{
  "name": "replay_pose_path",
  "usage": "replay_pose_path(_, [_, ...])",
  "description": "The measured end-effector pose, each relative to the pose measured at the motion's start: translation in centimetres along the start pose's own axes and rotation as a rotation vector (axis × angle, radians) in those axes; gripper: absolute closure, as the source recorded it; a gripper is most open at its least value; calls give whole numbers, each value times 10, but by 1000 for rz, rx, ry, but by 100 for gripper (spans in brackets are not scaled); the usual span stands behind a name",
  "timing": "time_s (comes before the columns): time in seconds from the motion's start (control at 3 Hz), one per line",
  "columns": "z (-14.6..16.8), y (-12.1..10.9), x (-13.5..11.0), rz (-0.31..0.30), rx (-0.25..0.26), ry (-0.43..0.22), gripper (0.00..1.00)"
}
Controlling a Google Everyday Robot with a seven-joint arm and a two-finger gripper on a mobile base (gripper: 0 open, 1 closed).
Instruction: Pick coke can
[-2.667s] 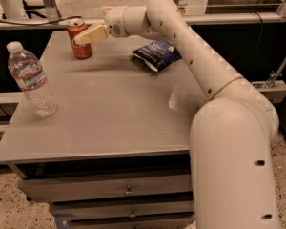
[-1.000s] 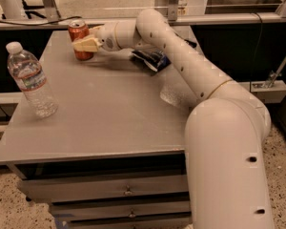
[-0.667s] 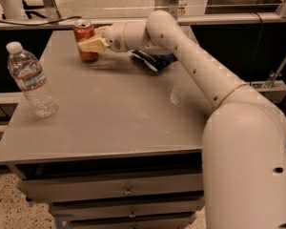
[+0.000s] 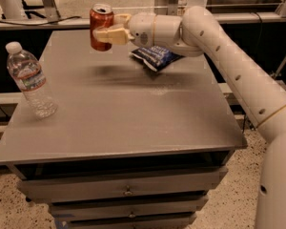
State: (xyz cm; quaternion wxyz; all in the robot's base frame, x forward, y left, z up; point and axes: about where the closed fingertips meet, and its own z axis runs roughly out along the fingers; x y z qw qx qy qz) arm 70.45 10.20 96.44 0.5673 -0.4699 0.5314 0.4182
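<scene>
One coke can [image 4: 100, 14], one water bottle [image 4: 30, 80], one chip bag [image 4: 155, 57], all at one table [image 4: 124, 118]. The gripper [image 4: 106, 28] has its jaws clamped on the upright can. The bag lies below them, wrist-side, and the bottle stands well apart, beyond the fingertips. A moment ago the can sat on the tabletop; now it's lifted clear.

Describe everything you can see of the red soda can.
The red cylindrical metal soda can has a silver top. It hangs upright, the cream two-finger gripper shut around its lower half, apparently clear of the grey tabletop near its far edge; nothing else touches it.
</scene>
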Motion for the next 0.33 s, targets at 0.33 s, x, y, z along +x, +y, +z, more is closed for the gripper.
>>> replay_pose_path(0.33, [-9,-2,-2,0,11,-4,100])
